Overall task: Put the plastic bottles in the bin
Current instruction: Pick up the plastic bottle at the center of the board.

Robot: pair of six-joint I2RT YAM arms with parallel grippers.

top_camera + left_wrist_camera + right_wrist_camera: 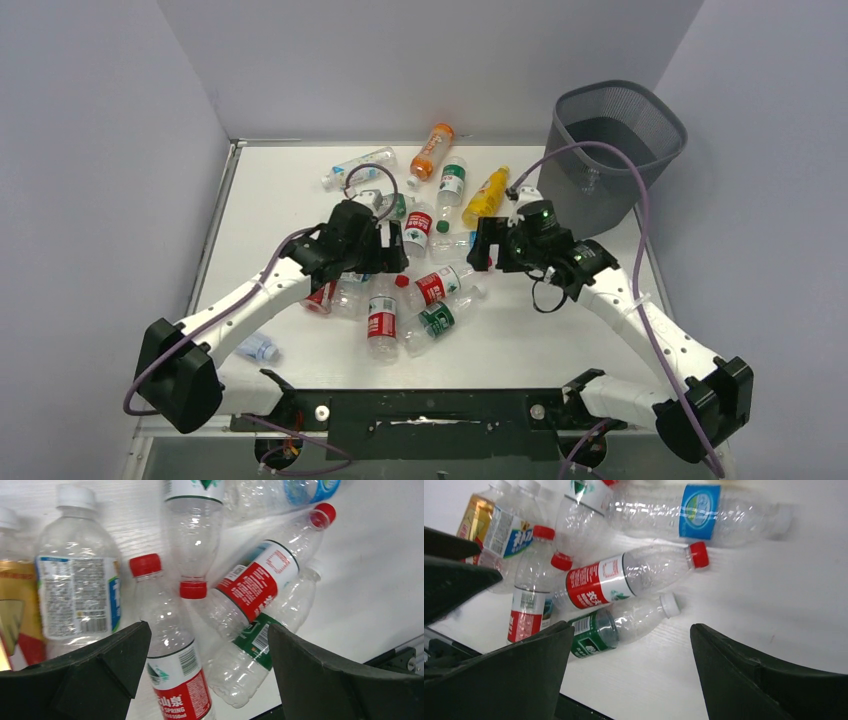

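left gripper (207,632): jaws spread wide, holding nothing; hangs over the middle of the pile.
under left gripper: a red-label bottle (175,680) lies on the table (530,335) in the gap between the two fingers; not pinched.
right gripper (631,630): jaws also wide apart, empty; sits at the right edge of the pile, mostly over bare white table.
near right gripper: a green-label bottle (596,632) with a white cap lies just beside one finger in the wrist view; contact cannot be told.
plastic bottles (432,285): on the table, lying on their sides, mostly clear, bunched in the centre between and beyond the two grippers.
orange bottle (432,151): far side of the pile, near the back wall.
yellow bottle (485,196): far right of the pile, the one nearest the bin, still apart from it.
crushed bottle (258,347): clear, blue cap, alone by the left arm, well apart from the pile.
bin (600,195): dark mesh, upright at the far right corner, beyond the right gripper; contents cannot be made out.
arms: both bend inward toward the pile.
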